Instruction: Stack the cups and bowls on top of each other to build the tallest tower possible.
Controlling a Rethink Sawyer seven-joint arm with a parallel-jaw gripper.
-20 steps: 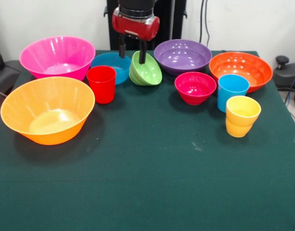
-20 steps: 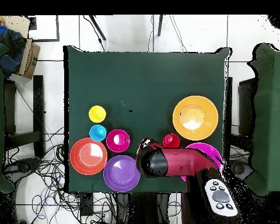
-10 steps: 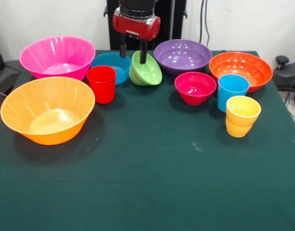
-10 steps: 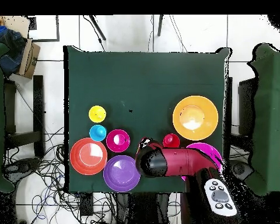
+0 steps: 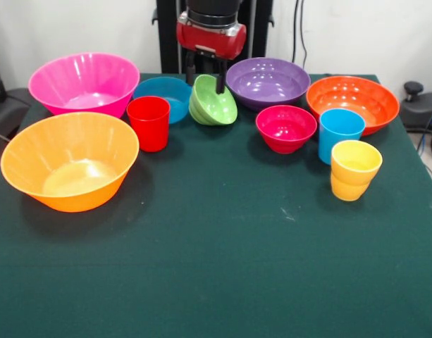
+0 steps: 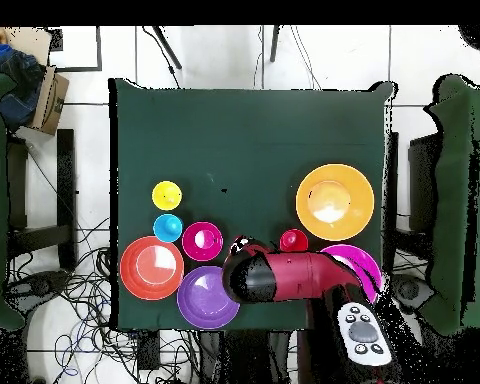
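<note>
Green bowl [image 5: 213, 103] tipped on its side near desk's far edge, rim straddled by spread, unclamped gripper [image 5: 205, 76] directly above.

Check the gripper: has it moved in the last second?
Yes. In the front view the gripper has shifted toward the purple bowl; one finger now hangs over the tilted green bowl.

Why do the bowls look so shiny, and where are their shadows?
Front view: room light makes pale glare patches inside the yellow-orange bowl, the pink bowl and the purple bowl; soft dark shadows lie on the table beside them. Overhead view: the orange bowl shows a white glare spot.
</note>
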